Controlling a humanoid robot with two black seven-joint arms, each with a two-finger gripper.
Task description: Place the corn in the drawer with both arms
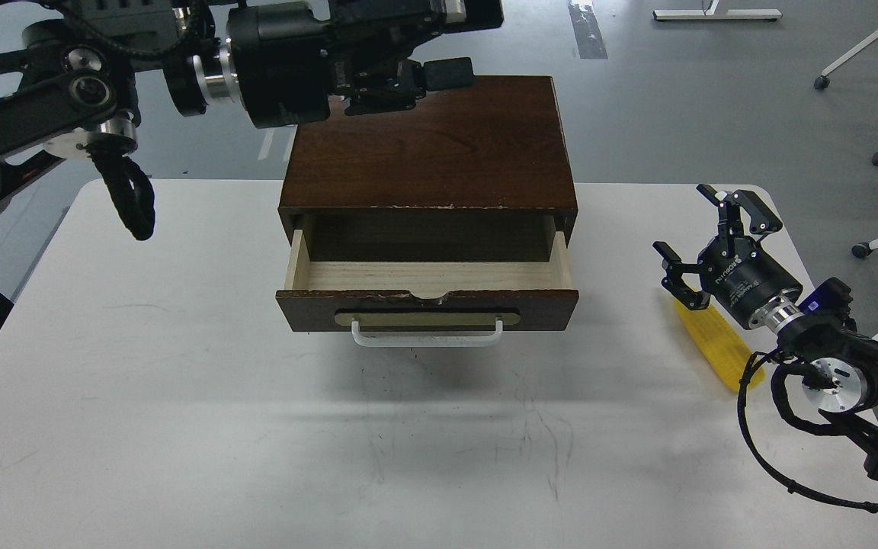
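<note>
One dark brown wooden box, glossy grained top, sits at 12 o'clock on the white scuffed table. Its one drawer is pulled open: pale wood inside, dark front, brass-coloured plate, white bar handle. One corn, bright yellow, ribbed, tapered, lies on the table at 3 o'clock, partly under the right gripper. Right gripper black, fingers spread wide, holding nothing. Left gripper at 12 o'clock over the box's back edge; finger spread can't be made out.
</note>
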